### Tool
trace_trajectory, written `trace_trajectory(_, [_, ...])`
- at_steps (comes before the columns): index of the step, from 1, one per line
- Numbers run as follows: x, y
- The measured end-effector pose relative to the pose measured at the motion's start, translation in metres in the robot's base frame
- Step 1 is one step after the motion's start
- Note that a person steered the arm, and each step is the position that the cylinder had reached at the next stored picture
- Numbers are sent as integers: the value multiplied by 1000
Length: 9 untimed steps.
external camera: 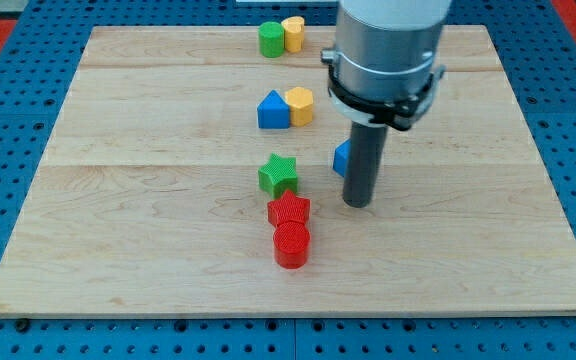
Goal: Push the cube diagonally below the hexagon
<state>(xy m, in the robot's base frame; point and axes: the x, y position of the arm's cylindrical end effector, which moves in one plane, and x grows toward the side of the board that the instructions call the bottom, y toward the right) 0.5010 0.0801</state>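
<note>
Eight blocks sit on the wooden tabletop [118, 200], and my tip [357, 205] rests near its middle; the arm ends in a plain rod, so there is no gripper to spread or press together. Going from the view's left: two green blocks, one a cylinder [271, 40] far up and left of my tip at the top edge, the other a star [279, 175] just left of my tip and slightly higher. Two yellow blocks: one [293, 33] touches the green cylinder's right side, its shape hard to tell, and the other, a hexagon [300, 105], lies up and left of my tip. Two blue blocks: a house-shaped one [273, 110] touches the hexagon's left side, and a blue cube [341, 158], mostly hidden behind the rod, shows only as a sliver at the rod's left edge, just above and left of my tip; whether the rod touches it I cannot tell. That cube lies below and to the right of the hexagon. Two red blocks: a star [289, 210] left of my tip at about its level, touching the green star's lower edge, and a cylinder [291, 246] touching the red star from below, down and left of my tip.
</note>
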Motion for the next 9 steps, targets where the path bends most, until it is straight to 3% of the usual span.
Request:
trace_trajectory(1, [4,28])
trace_trajectory(3, [-69,8])
trace_trajectory(5, [-32,-2])
trace_trajectory(7, [-97,-75])
trace_trajectory(9, [-64,-58])
